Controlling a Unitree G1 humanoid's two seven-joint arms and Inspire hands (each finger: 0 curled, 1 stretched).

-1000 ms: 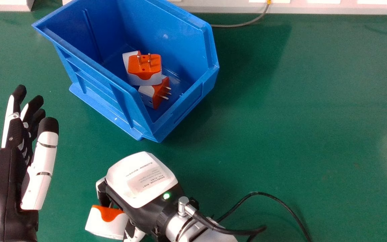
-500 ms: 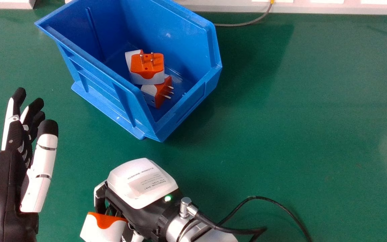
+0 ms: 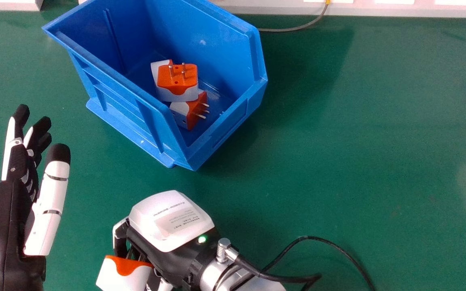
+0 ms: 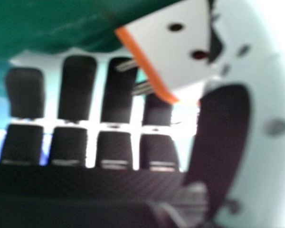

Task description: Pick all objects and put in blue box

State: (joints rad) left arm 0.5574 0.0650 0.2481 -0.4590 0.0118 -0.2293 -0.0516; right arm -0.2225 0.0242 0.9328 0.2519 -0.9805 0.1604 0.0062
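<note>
My right hand (image 3: 171,220) is at the bottom centre of the head view, its fingers curled round an orange and white plug adapter (image 3: 123,275). In the right hand view, that adapter (image 4: 173,52) sits between the thumb and fingers of my right hand (image 4: 78,90), prongs toward the fingers. The blue box (image 3: 115,87) stands farther forward. Inside it, one adapter (image 3: 177,83) lies with prongs up, against another (image 3: 190,111) whose prongs point right; a white part shows behind them. My left hand (image 3: 47,206) is at the left with straight fingers.
A black cable (image 3: 338,246) loops from the right wrist over the green table (image 3: 358,141). White strips (image 3: 399,8) and a thin grey cable (image 3: 293,30) run along the far edge.
My right hand has shifted slightly toward the bottom edge with the adapter held. The box appears a little farther right. In the last half second almost nothing has moved.
</note>
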